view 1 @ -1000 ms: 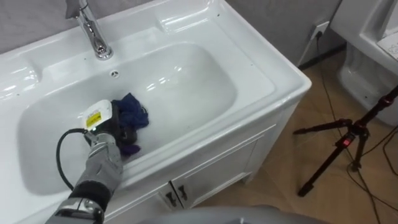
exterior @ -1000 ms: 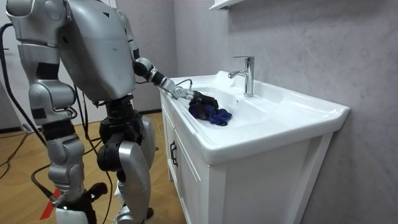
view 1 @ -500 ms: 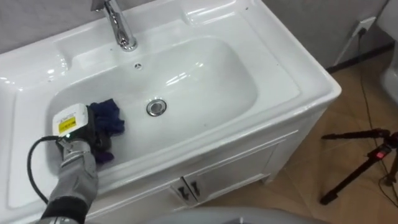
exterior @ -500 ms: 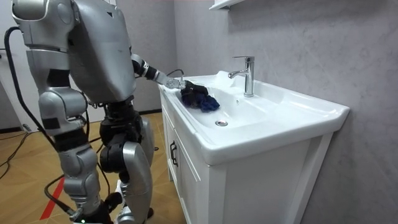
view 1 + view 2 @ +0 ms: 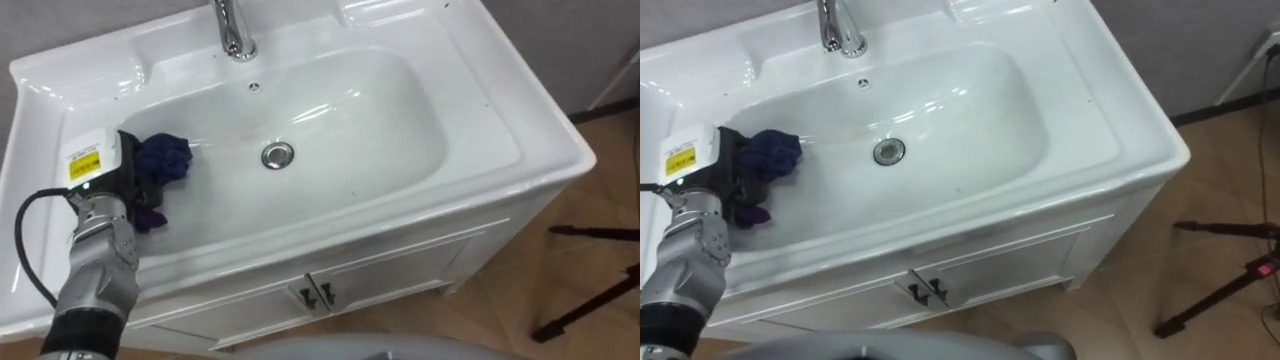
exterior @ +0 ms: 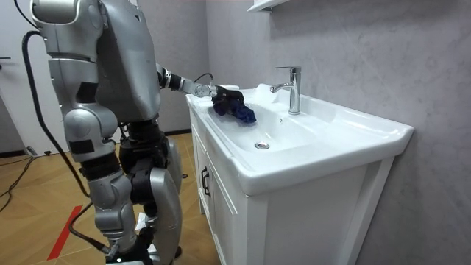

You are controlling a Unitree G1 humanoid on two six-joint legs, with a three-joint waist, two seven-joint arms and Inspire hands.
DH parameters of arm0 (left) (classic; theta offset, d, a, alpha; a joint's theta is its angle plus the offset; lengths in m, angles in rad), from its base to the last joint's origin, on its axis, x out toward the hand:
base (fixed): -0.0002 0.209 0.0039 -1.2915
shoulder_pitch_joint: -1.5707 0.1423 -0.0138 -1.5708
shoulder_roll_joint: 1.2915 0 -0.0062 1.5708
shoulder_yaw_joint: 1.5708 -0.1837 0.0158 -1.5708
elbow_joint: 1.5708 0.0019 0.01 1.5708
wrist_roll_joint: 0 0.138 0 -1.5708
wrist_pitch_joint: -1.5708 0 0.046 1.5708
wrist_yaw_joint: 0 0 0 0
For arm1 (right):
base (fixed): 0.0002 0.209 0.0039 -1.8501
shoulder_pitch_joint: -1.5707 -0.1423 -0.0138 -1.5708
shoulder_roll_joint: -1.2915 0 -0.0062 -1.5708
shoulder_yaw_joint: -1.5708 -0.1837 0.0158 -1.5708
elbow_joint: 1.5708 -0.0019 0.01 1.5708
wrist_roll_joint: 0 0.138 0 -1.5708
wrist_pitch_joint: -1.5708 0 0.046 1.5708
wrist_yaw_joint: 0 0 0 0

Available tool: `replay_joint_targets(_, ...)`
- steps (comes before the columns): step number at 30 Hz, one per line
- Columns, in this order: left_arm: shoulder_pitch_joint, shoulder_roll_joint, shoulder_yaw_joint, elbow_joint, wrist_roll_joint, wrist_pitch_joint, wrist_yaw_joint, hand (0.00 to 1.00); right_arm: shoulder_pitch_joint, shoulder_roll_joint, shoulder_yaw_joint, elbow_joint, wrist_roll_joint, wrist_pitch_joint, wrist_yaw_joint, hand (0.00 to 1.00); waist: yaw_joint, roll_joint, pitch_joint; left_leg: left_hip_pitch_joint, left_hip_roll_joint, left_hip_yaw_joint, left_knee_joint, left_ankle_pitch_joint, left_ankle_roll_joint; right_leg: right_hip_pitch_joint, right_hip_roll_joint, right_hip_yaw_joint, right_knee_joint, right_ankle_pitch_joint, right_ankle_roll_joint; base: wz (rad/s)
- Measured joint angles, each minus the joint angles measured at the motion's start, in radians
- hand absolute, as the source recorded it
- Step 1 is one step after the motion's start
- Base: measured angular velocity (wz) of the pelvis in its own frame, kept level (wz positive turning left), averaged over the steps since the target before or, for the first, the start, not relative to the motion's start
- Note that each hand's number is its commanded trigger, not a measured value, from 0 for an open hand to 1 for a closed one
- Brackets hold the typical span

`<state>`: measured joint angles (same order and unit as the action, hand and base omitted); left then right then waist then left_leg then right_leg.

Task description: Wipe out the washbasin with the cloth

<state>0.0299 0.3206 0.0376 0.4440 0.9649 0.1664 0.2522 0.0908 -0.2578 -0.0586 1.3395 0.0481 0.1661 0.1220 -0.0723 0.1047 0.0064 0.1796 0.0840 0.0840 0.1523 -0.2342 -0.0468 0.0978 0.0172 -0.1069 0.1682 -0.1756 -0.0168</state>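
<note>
The white basin (image 5: 480, 95) lies below me, with its drain (image 5: 278, 155) bare in the middle. A dark blue cloth (image 5: 165, 158) is bunched against the basin's left wall. My left hand (image 5: 128, 185) is pressed on the cloth, its dark fingers curled into it. In the room view the cloth (image 6: 239, 109) sits high on the basin's end nearest me, with my left hand (image 6: 221, 93) behind it. My right hand (image 6: 124, 234) hangs low by my leg.
A chrome tap (image 5: 235, 30) stands at the basin's back rim, with a small overflow hole (image 5: 254, 87) below it. Cabinet doors with dark handles (image 5: 313, 294) are under the basin. Wooden floor and a tripod leg (image 5: 590, 235) lie to the right.
My left hand has dragged the cloth from the basin's middle, off the drain, to its left wall. My body has shifted along the cabinet, and the eye view has shifted with it.
</note>
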Motion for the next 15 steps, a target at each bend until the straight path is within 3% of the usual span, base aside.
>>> replay_joint_targets(10, -0.004, 0.002, 0.000, -0.013, 0.052, 0.010, -0.029, 1.00, 0.020, 0.001, 0.005, 0.014, 0.027, -0.016, 0.003, 0.00, -0.005, -0.001, -0.0022, -0.011, -0.001, 0.000, 0.000, 0.000, 0.000, -0.007, -0.002, 0.000, 0.001, 0.000, 0.000, 0.00)
replay_joint_targets(15, -0.003, 0.001, -0.007, -0.012, 0.051, 0.016, -0.045, 1.00, 0.022, 0.002, 0.010, 0.027, 0.018, -0.024, 0.001, 0.00, -0.017, -0.008, 0.0029, 0.007, -0.002, 0.010, -0.002, 0.000, 0.000, 0.008, -0.002, 0.006, 0.001, 0.000, 0.001, -0.03)
